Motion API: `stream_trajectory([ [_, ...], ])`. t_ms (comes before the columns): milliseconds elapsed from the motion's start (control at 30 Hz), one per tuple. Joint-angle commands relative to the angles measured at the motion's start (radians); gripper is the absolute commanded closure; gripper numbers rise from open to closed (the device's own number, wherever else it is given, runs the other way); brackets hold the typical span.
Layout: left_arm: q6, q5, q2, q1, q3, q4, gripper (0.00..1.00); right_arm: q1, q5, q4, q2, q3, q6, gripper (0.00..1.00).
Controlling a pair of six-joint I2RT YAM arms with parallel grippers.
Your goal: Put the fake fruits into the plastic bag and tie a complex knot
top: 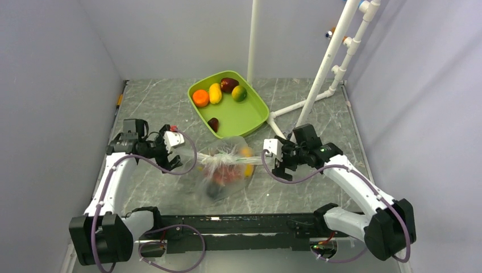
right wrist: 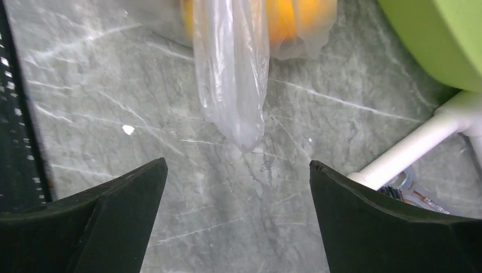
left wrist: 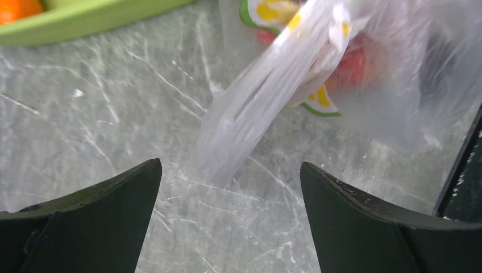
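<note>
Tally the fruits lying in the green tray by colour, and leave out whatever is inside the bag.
Orange fruit: 1
Yellow fruit: 1
Green-yellow fruit: 1
Dark maroon fruits: 2, the second one smaller
Total: 5

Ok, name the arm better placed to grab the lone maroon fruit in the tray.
Left, probably: the left gripper, open, sits nearer the fruit, on the tray's left half; the right gripper is farther across.
</note>
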Motion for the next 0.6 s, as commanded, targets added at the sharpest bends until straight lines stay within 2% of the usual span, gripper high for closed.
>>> stream_trajectory([
  [0, -0.066, 0.075, -0.061, 0.003, 0.14, -0.157, 0.01, 0.0, -0.084, -0.108, -0.088, 0.126, 0.089, 0.0],
  [133, -0.236, 0.097, -0.065, 0.003, 0.265, -0.193, 0.01, 0.0, -0.104, -0.095, -0.14, 0.2, 0.243, 0.0],
  [333, -0.649, 0.031, 0.027, 0.035, 0.461, -0.155, 0.0, -0.03, -0.021, 0.003, -0.194, 0.243, 0.599, 0.0],
  [467, -0.83, -0.029, 0.088, 0.099, 0.521, -0.155, 0.01, -0.118, 0.03, 0.069, -0.244, 0.203, 0.856, 0.0],
  [567, -0.915, -0.111, 0.087, 0.129, 0.484, -0.106, 0.01, -0.244, 0.032, 0.089, -0.298, 0.149, 0.98, 0.0],
])
